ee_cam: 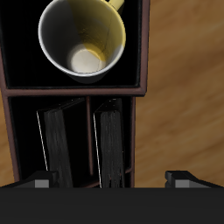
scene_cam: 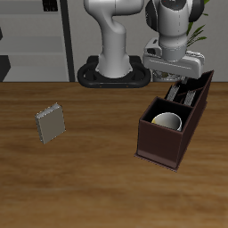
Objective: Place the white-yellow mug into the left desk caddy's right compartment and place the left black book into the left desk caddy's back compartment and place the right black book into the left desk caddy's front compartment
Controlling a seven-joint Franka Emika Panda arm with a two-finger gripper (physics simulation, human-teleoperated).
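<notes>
We see the bench [scene_cam: 89,169] with the caddy [scene_cam: 151,147] on it, the claw [ee_cam: 112,179] hovering just above the caddy's narrow end. Claw looks spread and empty. Both books [ee_cam: 61,144] stand on edge, one in each narrow slot, directly under the claw. We'd judge them stiff, light, slick-covered; take by the top edge across the thickness. Mug [ee_cam: 83,39] sits upright in the right compartment, rigid, best pinched at the rim. Grey notebook [scene_cam: 51,125] lies well apart.
</notes>
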